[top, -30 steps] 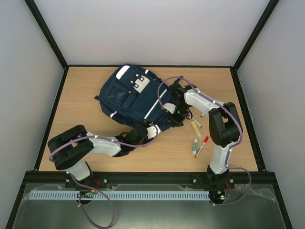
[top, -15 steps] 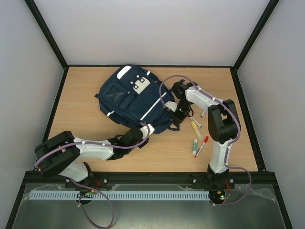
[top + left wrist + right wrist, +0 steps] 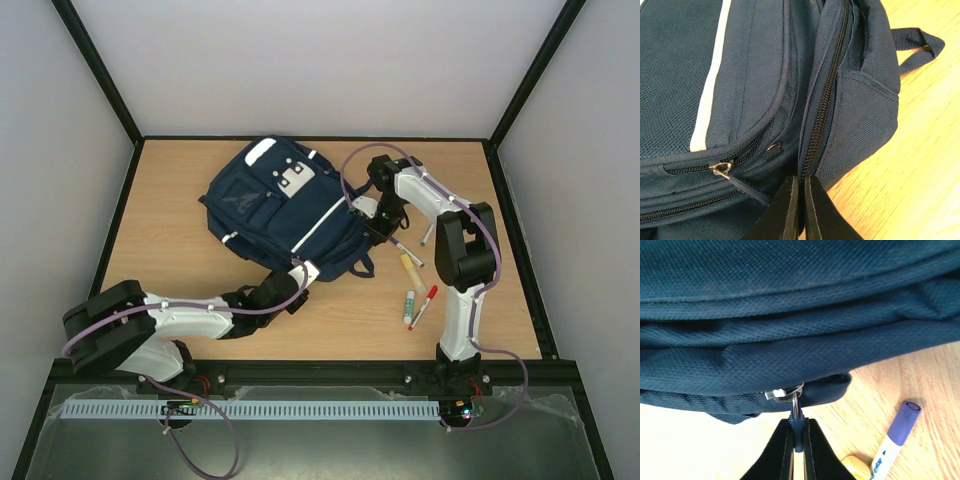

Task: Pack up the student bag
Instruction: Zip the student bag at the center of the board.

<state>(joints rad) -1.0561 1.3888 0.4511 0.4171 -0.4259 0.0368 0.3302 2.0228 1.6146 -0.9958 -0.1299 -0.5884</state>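
Pinching the zipper pull (image 3: 795,411), the right tool (image 3: 796,432) may lose it if yanked sideways; the left tool (image 3: 801,184) anchors, clenched on the edge of the student bag (image 3: 745,75).

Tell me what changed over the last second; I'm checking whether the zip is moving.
The right gripper, shut on the zipper pull, slid away along the student bag's right edge. The left arm stretched leftward. The left gripper kept pinching the bag; pens stayed.
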